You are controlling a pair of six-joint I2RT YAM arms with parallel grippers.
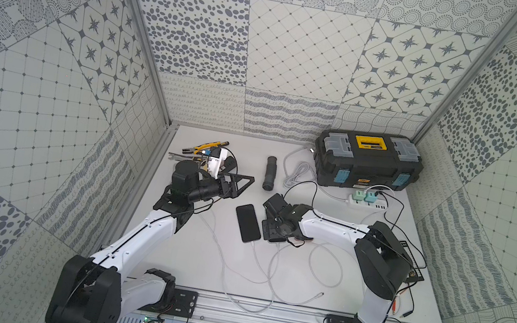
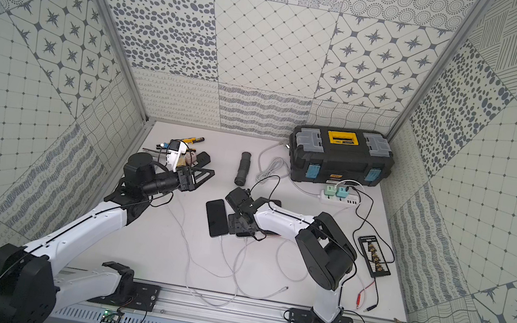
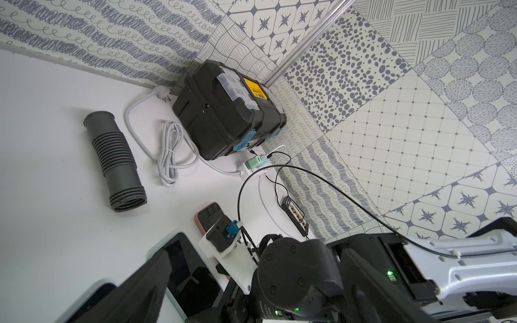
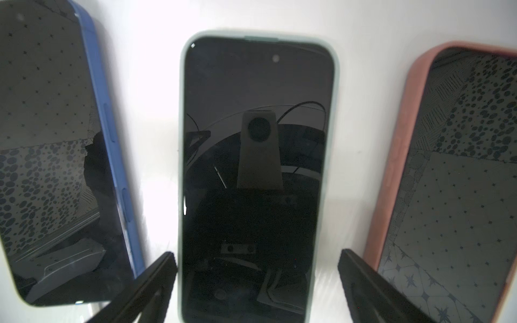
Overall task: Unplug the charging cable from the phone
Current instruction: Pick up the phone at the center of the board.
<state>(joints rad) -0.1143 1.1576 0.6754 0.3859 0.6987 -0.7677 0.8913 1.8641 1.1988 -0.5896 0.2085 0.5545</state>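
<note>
Three dark-screened phones lie side by side mid-table. My right gripper (image 4: pixel 256 279) hangs open just over the middle phone (image 4: pixel 256 167), which has a pale green case, with one finger on each side and neither touching it. A blue-cased phone (image 1: pixel 248 223) lies to its left and a pink-cased phone (image 4: pixel 458 181) to its right. A white charging cable (image 1: pixel 256 258) enters the blue-cased phone's near end. Whether a cable is plugged into the middle phone is hidden by the gripper. My left gripper (image 1: pixel 239 182) is open and empty, raised to the left of the phones.
A black toolbox (image 1: pixel 369 161) stands at the back right, with a white power strip (image 1: pixel 369 202) in front. A ribbed grey hose (image 1: pixel 271 173) and a coiled grey cord (image 1: pixel 298 172) lie behind the phones. Hand tools (image 1: pixel 207 152) are heaped back left. White cable loops (image 1: pixel 323 273) cover the near table.
</note>
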